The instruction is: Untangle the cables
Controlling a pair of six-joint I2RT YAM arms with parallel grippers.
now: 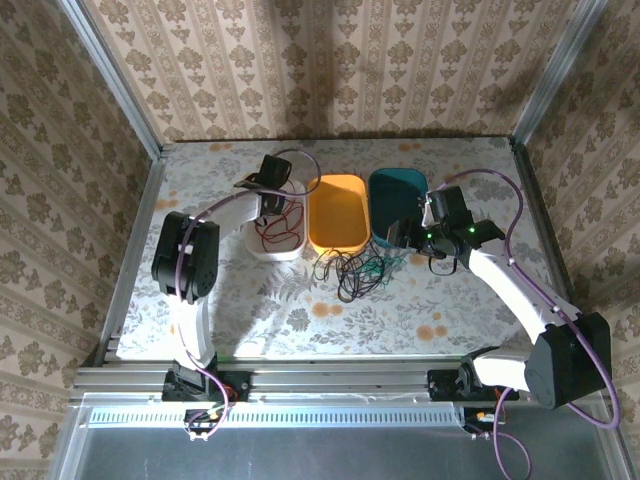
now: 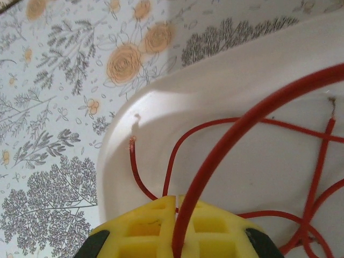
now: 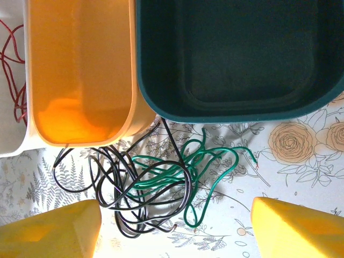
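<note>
Red cables (image 1: 272, 228) lie looped inside the white tray (image 1: 275, 253). My left gripper (image 1: 272, 193) hangs over that tray. In the left wrist view its yellow fingers (image 2: 140, 226) are pressed together on one thick red cable (image 2: 236, 129), which arcs up over the white tray (image 2: 177, 102). On the table just in front of the orange and teal trays, black cables (image 3: 189, 183) and green cables (image 3: 162, 178) lie knotted in one tangle (image 1: 352, 272). My right gripper (image 1: 405, 240) hovers to the right of and above it, open, with its fingers (image 3: 48, 231) wide apart on either side of the tangle.
The orange tray (image 1: 338, 212) and the teal tray (image 1: 395, 195) stand side by side behind the tangle, both holding nothing. One black cable end runs under the gap between them. Bare floral tabletop (image 1: 330, 320) lies in front of the tangle.
</note>
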